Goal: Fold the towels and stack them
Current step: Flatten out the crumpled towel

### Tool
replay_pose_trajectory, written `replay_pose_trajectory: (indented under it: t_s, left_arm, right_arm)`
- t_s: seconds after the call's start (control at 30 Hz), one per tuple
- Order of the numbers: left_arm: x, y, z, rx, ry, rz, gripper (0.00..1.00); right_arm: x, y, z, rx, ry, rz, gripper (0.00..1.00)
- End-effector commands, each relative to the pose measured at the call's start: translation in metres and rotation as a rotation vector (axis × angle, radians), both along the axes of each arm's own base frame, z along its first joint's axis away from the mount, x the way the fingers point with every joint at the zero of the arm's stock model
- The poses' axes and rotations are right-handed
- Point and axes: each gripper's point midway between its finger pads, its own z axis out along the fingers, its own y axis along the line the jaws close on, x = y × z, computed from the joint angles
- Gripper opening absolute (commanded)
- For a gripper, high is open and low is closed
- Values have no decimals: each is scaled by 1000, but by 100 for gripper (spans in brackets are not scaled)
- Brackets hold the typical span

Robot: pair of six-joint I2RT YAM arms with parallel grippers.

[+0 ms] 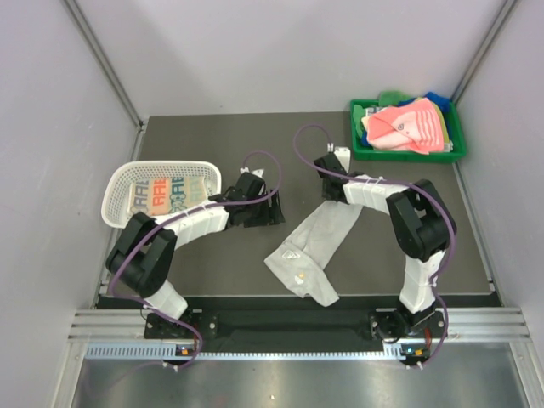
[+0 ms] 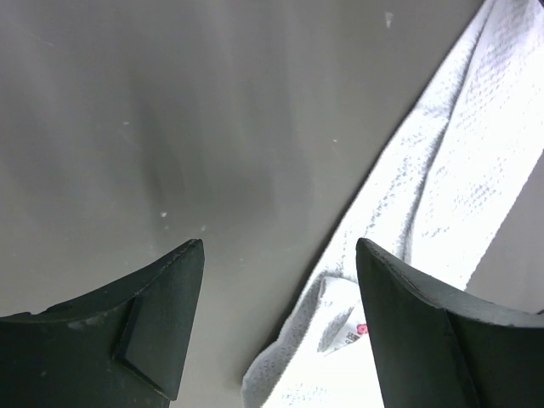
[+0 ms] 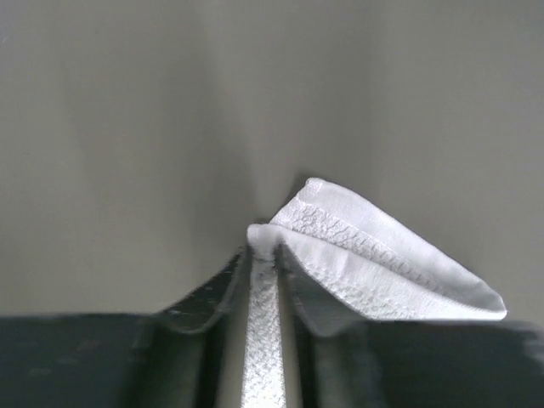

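Grey-white towel [image 1: 310, 246] lies in a long, half-bunched strip slanting across the middle of the surface [image 1: 212, 272], its wider end near the front edge and its narrow end toward the far right. The right pincer [image 3: 263, 255] has closed on that narrow end, with only a thin fold of hem between its tips and a loose flap standing up beside them. The left pincer [image 2: 280, 246] hangs low with its jaws wide apart and nothing in them, just beside the towel's long left edge. The main risk is the shallow bite: if the right arm lifts or drags, the hem could slide out and the cloth drop back in a heap. A pull from one end alone would probably stretch the grey-white towel into a rope rather than spread it flat, making a skewed fold likely. The left pincer could also close on bare surface, or catch two layers and lock in the crease. The lettered towel [image 1: 161, 194] sits in the basket [image 1: 115, 200] at the left edge, and the pink towel [image 1: 408, 127] tops the pile in the green tray [image 1: 374, 153] at the far right corner, both well apart.
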Motion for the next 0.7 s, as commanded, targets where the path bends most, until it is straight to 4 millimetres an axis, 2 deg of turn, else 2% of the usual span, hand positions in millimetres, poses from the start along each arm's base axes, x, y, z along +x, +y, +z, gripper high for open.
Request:
replay_pose_trajectory:
  t_s: [0.0, 0.13, 0.3, 0.47, 0.5, 0.53, 0.67]
  left_arm:
    - [-3, -16, 1, -49, -9, -47, 77]
    - [-8, -24, -6, -50, 9, -74, 77]
    - [0, -31, -6, -49, 5, -84, 77]
    - [26, -50, 4, -56, -38, -99, 77]
    - [31, -51, 0, -43, -39, -101, 77]
    - [41, -57, 8, -53, -68, -103, 77]
    - [62, -77, 19, -87, -129, -141, 77]
  right_arm:
    - [9, -1, 9, 31, -49, -16, 13]
    - [10, 5, 19, 68, -70, 2, 0]
    - [-3, 3, 42, 115, -105, 14, 2]
    - [-23, 0, 63, 174, -139, 44, 2]
    - [-25, 1, 64, 182, -137, 53, 2]
    - [-28, 1, 65, 188, -138, 58, 2]
    - [-45, -1, 65, 214, -125, 76, 0]
